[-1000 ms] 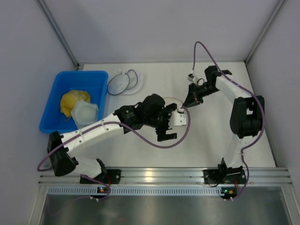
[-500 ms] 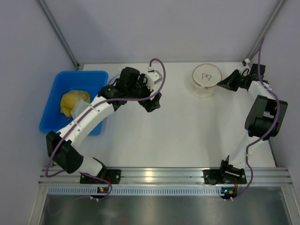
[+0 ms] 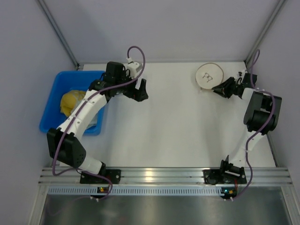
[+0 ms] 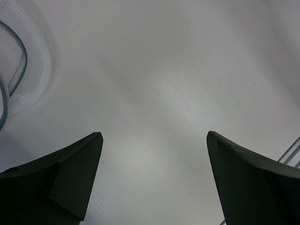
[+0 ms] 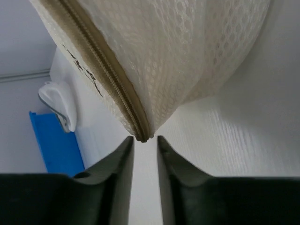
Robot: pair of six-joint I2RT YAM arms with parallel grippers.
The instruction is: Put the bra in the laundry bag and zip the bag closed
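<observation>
The laundry bag (image 3: 209, 76), round white mesh with a tan rim, lies at the back right of the table. In the right wrist view it (image 5: 187, 56) looks bulged. My right gripper (image 3: 219, 88) is at its near right edge. Its jaws (image 5: 145, 138) are almost together, with the end of the tan zip rim right between the tips. My left gripper (image 3: 140, 90) is open and empty over bare table at the back left, also in its wrist view (image 4: 154, 136). The bra does not show as such. Dark marks are printed on the bag's top.
A blue bin (image 3: 70, 76) at the far left holds a yellow bundle of cloth (image 3: 71, 101). A round mesh pouch with a dark rim (image 4: 28, 70) lies just left of my left gripper. White walls close the back and sides.
My left arm swung from the table's middle to the back left by the bin. My right gripper carried the bag to the back right and is now opening to let it go. The bag now lies there.
</observation>
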